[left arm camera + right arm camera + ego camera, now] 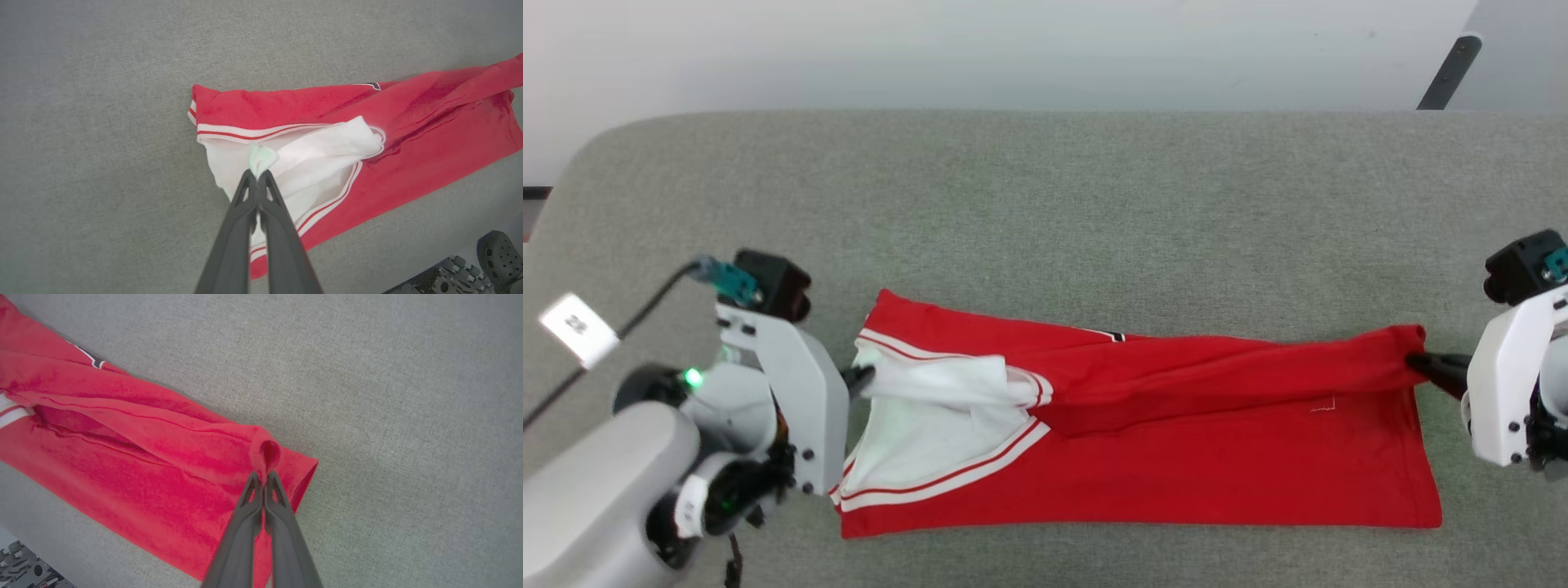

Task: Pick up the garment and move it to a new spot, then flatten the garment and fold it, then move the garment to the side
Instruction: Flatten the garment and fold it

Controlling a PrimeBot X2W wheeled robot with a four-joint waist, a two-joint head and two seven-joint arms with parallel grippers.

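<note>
Arms spread wide, 1 per side, both aimed inward. The left end effector (pixel 862 377) is pinched tight on the garment (pixel 1217 457) at a white sleeve, the right end effector (pixel 1417 361) clamped on its red hem corner.

- Worktop (pixel 1094 204): grey woven fabric cover, rounded far left corner.
- Pale plain surface (pixel 931 49) beyond its far edge, evenly lit.
- Dark slanted bar (pixel 1450 73) past its far right corner.

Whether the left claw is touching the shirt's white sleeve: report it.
Touching. The left wrist view shows the left claw shut on a tuft of white sleeve on the shirt.
</note>
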